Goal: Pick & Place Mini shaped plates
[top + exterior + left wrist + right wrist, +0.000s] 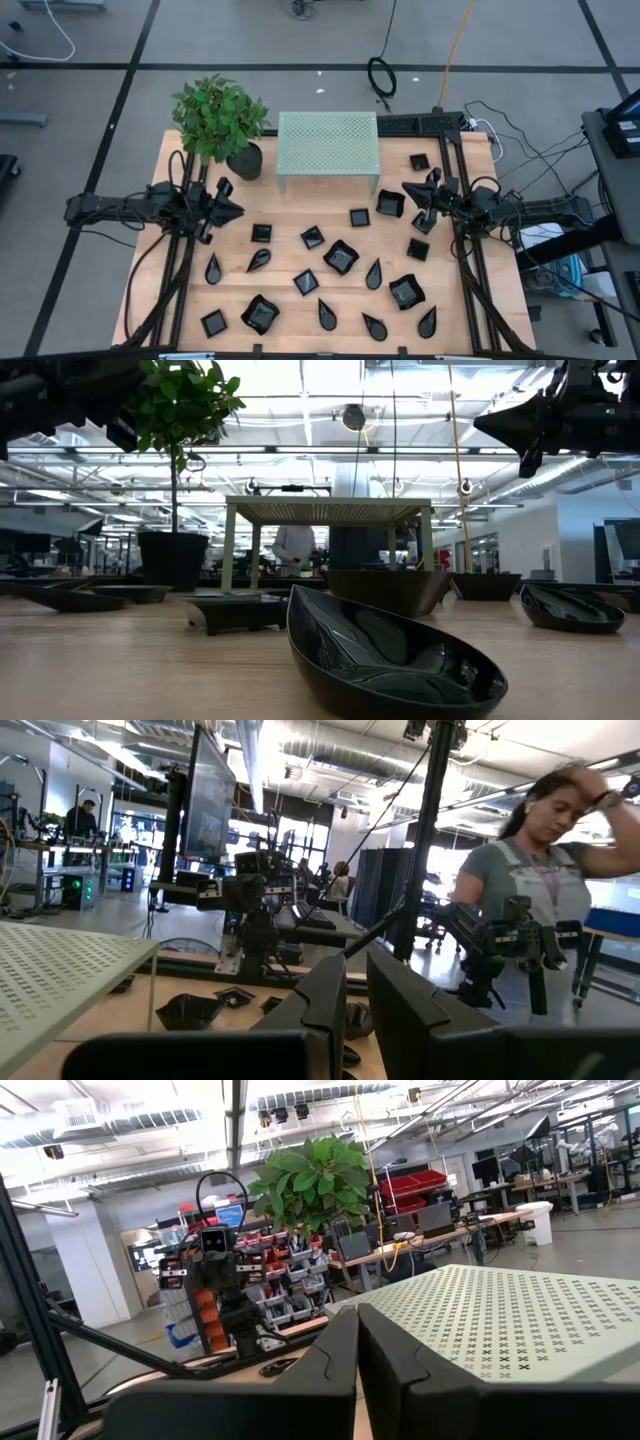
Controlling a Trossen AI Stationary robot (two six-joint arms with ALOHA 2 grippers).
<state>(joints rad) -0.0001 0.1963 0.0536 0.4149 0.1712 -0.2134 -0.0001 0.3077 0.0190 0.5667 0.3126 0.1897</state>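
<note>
I am hovering both grippers, left (236, 210) narrowly parted, right (409, 189) pressed together, empty above scattered glossy black mini shaped plates (340, 256), awaiting a first pick.

You see the low view's nearest glossy black teardrop dish (395, 660) cut off at the bottom edge, the wooden worktop (290, 300) cropped below, the left wrist view's person (545, 870) cut by the right edge.
</note>
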